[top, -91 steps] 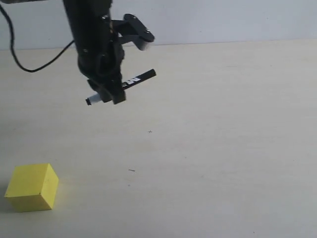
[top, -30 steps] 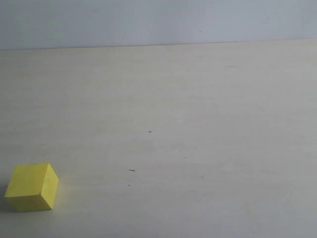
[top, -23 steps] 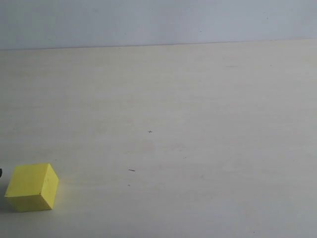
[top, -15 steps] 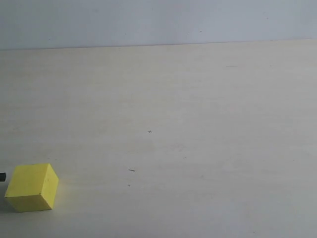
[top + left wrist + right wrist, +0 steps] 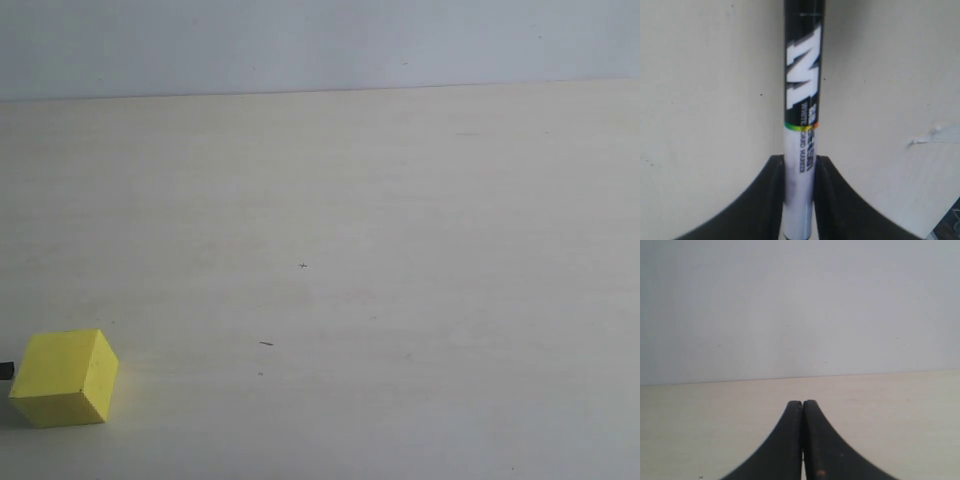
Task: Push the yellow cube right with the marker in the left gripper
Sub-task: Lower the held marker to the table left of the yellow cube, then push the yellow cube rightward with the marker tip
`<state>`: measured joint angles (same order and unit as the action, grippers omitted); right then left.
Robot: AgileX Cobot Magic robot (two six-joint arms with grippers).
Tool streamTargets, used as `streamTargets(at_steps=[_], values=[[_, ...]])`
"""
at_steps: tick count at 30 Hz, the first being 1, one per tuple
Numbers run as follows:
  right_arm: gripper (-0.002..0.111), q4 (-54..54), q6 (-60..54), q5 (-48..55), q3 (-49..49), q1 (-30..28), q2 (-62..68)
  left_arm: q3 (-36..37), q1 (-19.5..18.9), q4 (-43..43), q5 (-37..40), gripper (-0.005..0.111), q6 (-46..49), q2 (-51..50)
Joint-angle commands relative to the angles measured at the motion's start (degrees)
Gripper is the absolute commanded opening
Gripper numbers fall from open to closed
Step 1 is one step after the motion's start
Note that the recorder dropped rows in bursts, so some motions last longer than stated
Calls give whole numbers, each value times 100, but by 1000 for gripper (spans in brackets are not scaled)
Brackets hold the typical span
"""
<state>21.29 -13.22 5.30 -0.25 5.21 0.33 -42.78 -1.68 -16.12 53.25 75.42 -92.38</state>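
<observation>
It looks like a lab test bench: a broad, pale wood-grain table (image 5: 420,300) meets a plain grey-white wall (image 5: 320,40) along its far edge, and a yellow cube (image 5: 65,378) sits on the table near its front edge.

Shows right gripper (image 5: 803,405), black fingers pressed flush together. Hovers over pale tabletop (image 5: 890,410); plain grey wall (image 5: 800,305) behind table's far edge. Tiny dark speck (image 5: 700,476) on tabletop.
</observation>
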Motion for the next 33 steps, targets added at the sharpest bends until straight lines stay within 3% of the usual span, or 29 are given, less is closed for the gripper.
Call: streamTargets(at_steps=[1,13,21,24,29,33], values=[[0,-25,-15,-28,25,-22,-33,89,40,76,18,0,-66,-177],[0,-25,-15,-28,25,-22,-33,63,121,134,-122,0,74,-104],[0,-25,-15,-28,25,-22,-33,-170,1280,487,-41,0,-258,-104],[0,-25,-15,-28,25,-22,-33,-181,1217,476,65,0,-308,-104],[0,-25,-15,-28,25,-22,-33,-181,512,-137,556,0,-449,-96],[0,-25,-15,-28,25,-22,-33,-181,512,32,276,0,-370,-96]])
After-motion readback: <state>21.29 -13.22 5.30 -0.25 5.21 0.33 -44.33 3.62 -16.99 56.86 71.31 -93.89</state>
